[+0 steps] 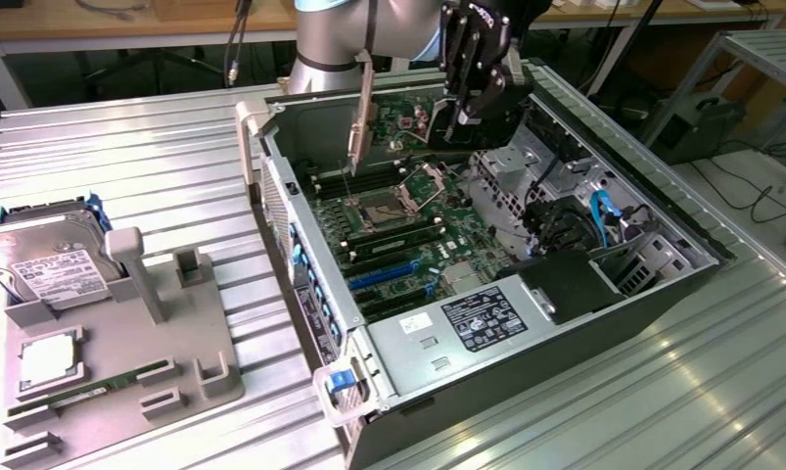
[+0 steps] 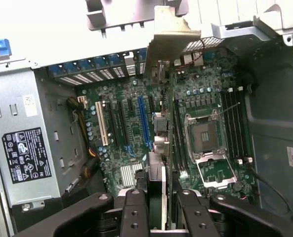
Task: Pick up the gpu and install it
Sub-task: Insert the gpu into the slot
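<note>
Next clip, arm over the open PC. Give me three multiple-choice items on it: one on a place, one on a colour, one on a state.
1. Where does the hard drive lie?
A. on the floor
B. on the grey fixture at the exterior view's left
C. in the gripper

2. What colour is the plastic latch at the corner of the case?
A. blue
B. red
C. yellow

3. What is the state of the gpu?
A. lying on the fixture
B. seated in a slot
C. clamped in the gripper above the motherboard

Answers:
1 B, the drive leans in the fixture's holder, outside the case.
2 A, the latch is plainly blue.
3 C, the fingers press on the card from both sides, and its bracket hangs clear of the board.
</note>
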Motion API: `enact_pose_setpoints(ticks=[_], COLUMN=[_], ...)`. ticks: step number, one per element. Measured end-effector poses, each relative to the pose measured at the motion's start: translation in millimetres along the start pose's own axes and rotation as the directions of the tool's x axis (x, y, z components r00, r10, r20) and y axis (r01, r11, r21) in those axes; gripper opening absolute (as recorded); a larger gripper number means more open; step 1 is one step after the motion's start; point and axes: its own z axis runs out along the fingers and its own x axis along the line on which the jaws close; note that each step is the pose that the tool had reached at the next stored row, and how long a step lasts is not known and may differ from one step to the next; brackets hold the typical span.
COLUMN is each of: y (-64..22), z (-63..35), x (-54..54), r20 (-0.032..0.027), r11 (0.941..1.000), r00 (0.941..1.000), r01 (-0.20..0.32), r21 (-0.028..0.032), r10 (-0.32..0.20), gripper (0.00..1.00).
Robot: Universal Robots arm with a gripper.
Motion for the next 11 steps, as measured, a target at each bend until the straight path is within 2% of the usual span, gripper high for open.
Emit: enact_pose_setpoints(ticks=[11], y=[0.0], z=[0.0], x=[0.0], r20=[-0.002], r11=[0.9948], r00=[0.9948], r01=[0.101], r21=[-0.0019], r10=[-0.101], gripper=[0.27])
